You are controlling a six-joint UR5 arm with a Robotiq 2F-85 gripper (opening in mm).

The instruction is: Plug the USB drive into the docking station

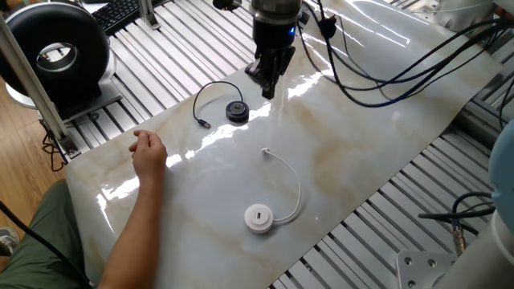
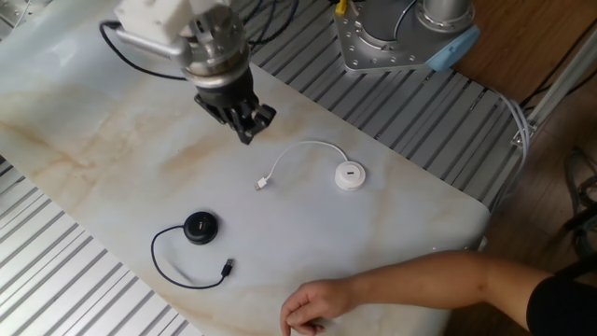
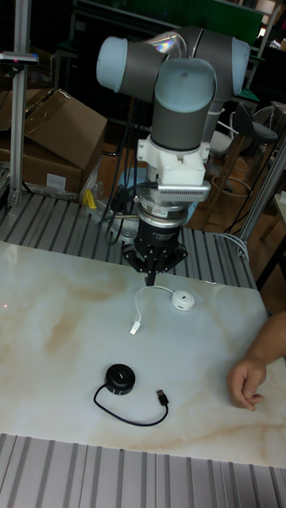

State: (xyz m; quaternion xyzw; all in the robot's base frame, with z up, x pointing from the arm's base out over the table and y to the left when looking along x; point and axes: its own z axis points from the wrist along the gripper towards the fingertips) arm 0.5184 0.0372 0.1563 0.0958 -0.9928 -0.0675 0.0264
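Note:
The USB drive (image 1: 259,217) is a white round puck lying flat on the marble tabletop, its thin white cable curving to a small plug (image 1: 266,151). In the other fixed view the same USB drive (image 2: 350,175) has its plug (image 2: 262,184) pointing toward the docking station (image 2: 201,227). That docking station (image 1: 236,111) is a black puck whose black cable loops round to a dark plug (image 1: 205,124). My gripper (image 1: 267,88) hangs above the table between the two pucks, fingers together and holding nothing. Gripper (image 2: 250,131) and white cable stay apart.
A person's hand (image 1: 148,152) rests on the table's edge near the black cable, and the forearm (image 2: 420,275) reaches in from the side. A black round device (image 1: 55,50) stands off the table. Slatted aluminium frame (image 2: 56,271) surrounds the marble sheet.

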